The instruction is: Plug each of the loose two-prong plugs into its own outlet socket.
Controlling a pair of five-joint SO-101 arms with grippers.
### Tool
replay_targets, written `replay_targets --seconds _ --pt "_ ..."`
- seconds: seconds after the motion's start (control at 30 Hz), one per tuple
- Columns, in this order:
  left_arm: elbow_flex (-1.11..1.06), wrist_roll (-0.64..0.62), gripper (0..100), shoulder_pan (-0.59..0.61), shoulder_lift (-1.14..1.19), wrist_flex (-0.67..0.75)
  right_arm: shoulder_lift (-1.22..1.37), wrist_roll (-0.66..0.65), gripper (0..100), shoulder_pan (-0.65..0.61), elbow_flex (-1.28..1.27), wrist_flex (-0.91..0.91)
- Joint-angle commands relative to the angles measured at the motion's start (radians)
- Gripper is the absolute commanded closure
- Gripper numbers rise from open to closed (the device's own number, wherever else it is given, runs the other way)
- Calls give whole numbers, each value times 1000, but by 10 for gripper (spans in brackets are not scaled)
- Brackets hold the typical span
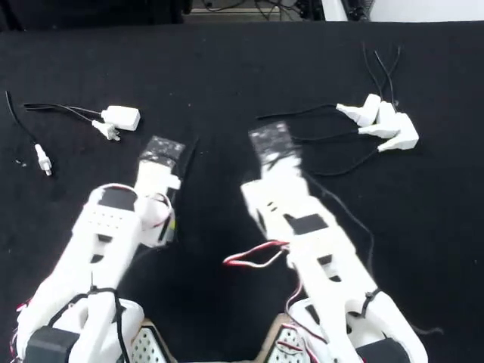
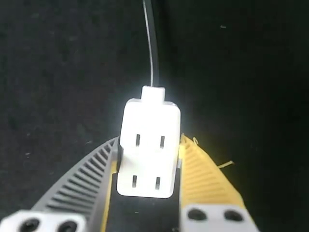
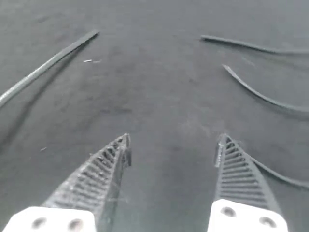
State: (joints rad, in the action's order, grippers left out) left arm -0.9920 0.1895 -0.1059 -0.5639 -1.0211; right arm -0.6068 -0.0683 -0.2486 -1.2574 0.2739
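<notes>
The left gripper (image 2: 149,145) was closed on a white outlet socket (image 2: 148,123), which sat upright between its grey finger (image 2: 91,174) and its yellow finger (image 2: 205,169). Both fingers were pressed against the sides of the socket. The face of the socket, with two pairs of slots, was turned toward the wrist camera, and a thin cable (image 2: 153,48) went from its far end away over the black table (image 1: 227,68). The right gripper (image 3: 175,141) was wide open, holding nothing, and hung low over a bare part of the table, with some dark cables (image 3: 260,94) lying ahead of it. From above, the two arms stood side by side, with their grippers near the middle of the table. At the far left corner lay a white block (image 1: 123,117) with a small white plug (image 1: 106,130) just beside it, and a second loose plug (image 1: 43,159) lay well apart from them, nearer the left edge. At the far right, a group of white pieces (image 1: 382,125) with black leads lay close together; I could not tell which of them were plugs and which sockets.
</notes>
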Motion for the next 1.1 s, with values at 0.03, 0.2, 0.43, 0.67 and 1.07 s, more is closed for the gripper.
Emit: replay_targets --seconds 0.03,0.2,0.43,0.67,1.07 --pt "-24 -37 810 -56 -29 29 -41 51 727 83 73 -21" --pt "8 -80 809 -54 -29 20 -41 46 727 81 73 -21" --pt "133 0 820 -15 -29 -117 -38 44 727 81 73 -21" --pt "216 0 820 10 -18 -196 -38 44 727 81 73 -21" --pt "193 0 815 -70 -18 -198 -35 44 727 80 71 -21"
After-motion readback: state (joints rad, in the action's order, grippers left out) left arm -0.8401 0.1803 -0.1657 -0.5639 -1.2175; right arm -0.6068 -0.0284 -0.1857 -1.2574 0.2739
